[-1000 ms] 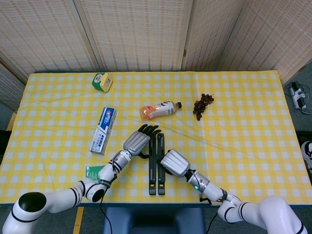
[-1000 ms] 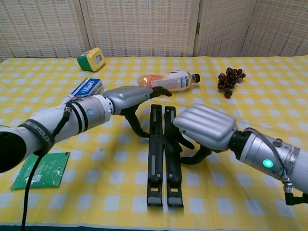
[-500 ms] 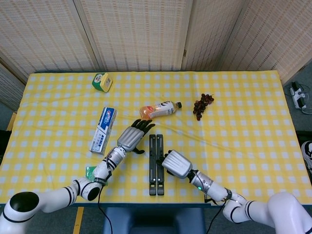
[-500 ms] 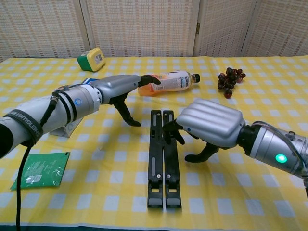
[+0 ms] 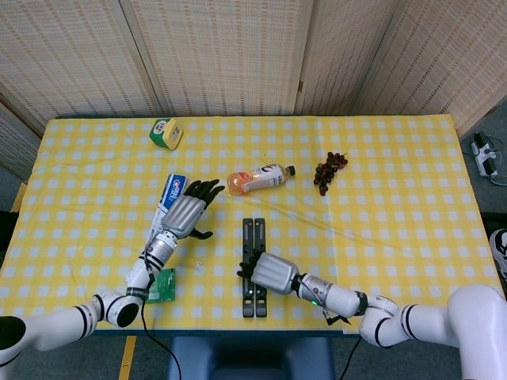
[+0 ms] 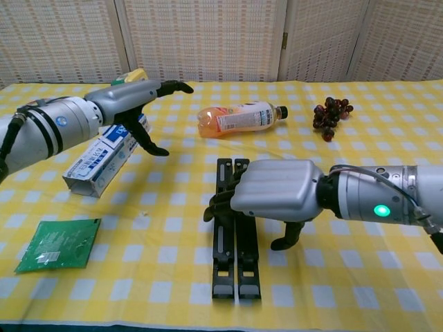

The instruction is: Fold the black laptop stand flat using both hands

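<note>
The flat black slatted laptop stand [image 5: 254, 267] [image 6: 235, 225] lay folded on the yellow checked cloth-covered counter [image 5: 380, 198]. The right hand [image 5: 265, 271] [image 6: 273, 190] rested on it, fingers [image 6: 218, 203] curled over its left edge. The left hand [image 5: 187, 212] [image 6: 135, 97] hovered with its fingers spread, holding nothing.

On the worktop [image 5: 396, 237] there is one black laptop stand [image 5: 254, 241], one toothpaste box [image 5: 164, 207], one drink bottle [image 5: 258, 178], one bunch of grapes [image 5: 328, 170], one green and yellow container [image 5: 166, 132] and one green packet [image 6: 57, 243]. Two hands are counted, the left hand [image 5: 184, 214] and the right hand [image 5: 269, 273].

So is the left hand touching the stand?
No, the left hand is up over the toothpaste box, well apart from the stand.
</note>
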Robot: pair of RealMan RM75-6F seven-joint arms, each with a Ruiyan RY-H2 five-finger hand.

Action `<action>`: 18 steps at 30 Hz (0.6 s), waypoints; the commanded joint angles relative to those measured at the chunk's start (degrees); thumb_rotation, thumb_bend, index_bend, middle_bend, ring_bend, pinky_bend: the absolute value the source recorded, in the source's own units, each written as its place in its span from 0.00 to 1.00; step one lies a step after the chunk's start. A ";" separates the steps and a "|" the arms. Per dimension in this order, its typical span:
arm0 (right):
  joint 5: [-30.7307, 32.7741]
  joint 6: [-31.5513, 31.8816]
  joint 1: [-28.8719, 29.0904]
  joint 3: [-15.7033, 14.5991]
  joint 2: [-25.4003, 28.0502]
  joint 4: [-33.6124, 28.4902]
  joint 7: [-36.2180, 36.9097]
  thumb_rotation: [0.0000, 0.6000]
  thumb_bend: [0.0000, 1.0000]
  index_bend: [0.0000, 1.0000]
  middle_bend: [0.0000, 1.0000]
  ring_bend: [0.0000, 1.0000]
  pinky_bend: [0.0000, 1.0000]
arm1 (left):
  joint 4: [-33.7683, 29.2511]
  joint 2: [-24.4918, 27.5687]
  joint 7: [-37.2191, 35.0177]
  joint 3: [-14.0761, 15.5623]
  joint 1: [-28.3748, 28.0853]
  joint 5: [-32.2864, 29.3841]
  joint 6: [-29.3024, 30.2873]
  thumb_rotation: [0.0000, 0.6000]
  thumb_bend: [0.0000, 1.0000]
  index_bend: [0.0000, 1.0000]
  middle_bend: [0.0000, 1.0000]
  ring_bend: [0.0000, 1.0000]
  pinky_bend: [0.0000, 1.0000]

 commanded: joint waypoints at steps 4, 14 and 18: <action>1.64 -1.79 1.72 0.78 -0.53 -0.71 -3.37 1.00 0.26 0.16 0.18 0.23 0.18 | -0.92 1.53 -0.88 -0.08 0.98 -0.31 0.93 1.00 0.20 0.00 0.00 0.00 0.00; 2.97 -3.22 3.26 1.14 -2.61 1.37 -6.23 1.00 0.26 0.22 0.21 0.22 0.16 | -1.85 2.99 -2.12 -0.03 2.07 -0.26 2.06 1.00 0.20 0.00 0.00 0.00 0.00; 2.63 -2.31 3.40 0.96 -3.50 2.71 -6.09 1.00 0.26 0.43 0.31 0.24 0.16 | -1.80 3.45 -2.83 -0.07 2.51 -0.07 2.63 1.00 0.20 0.00 0.00 0.00 0.00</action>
